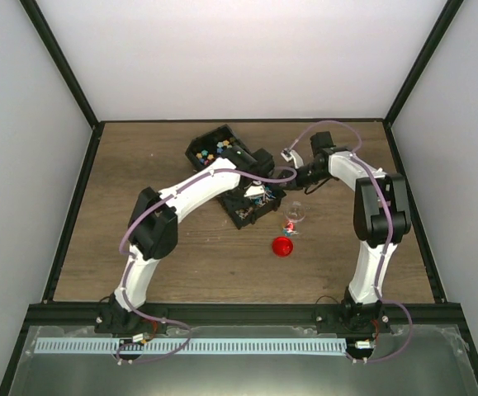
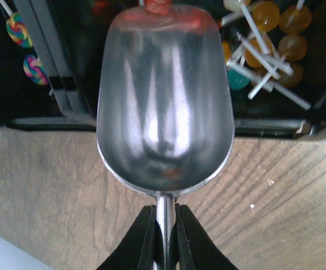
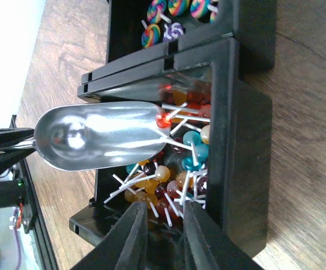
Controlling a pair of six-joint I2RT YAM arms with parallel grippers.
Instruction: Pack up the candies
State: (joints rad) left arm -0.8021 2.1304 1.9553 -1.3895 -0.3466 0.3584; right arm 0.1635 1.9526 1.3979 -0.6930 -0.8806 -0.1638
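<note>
The left pincer [image 2: 164, 212] is pressed together on the thin handle of a silvery metal scoop [image 2: 164, 95], which it holds level, hollow side up, pointing away from the arm. The scoop's bowl looks bare apart from reflections. Its front lip reaches over the near wall of a black bin [image 3: 247, 140] and meets the heap inside, where a red sweet sits right at the lip. The candies [image 3: 192, 147] lie in that bin: small round sweets on white sticks, orange, teal, dark red and cream, piled loosely with the sticks pointing every way. A second bin [image 3: 258, 34] stands touching the first along one wall and holds swirled lollipops [image 3: 151, 35] in rainbow colours. The right pincer [image 3: 163, 209] hangs over the near end of the candy heap, beside the scoop, its two dark fingers [image 3: 133, 236] set a little apart with sweets and sticks showing in the gap. It is not yet pinching any of them. In the top view both bins sit near the middle of the wooden table [image 1: 123, 247], with the two arms meeting over the nearer one. A round red lid [image 1: 282, 246] lies on the table nearer the arm bases, with a small clear jar [image 1: 297, 213] just beyond it; what the jar holds is too small to make out.
</note>
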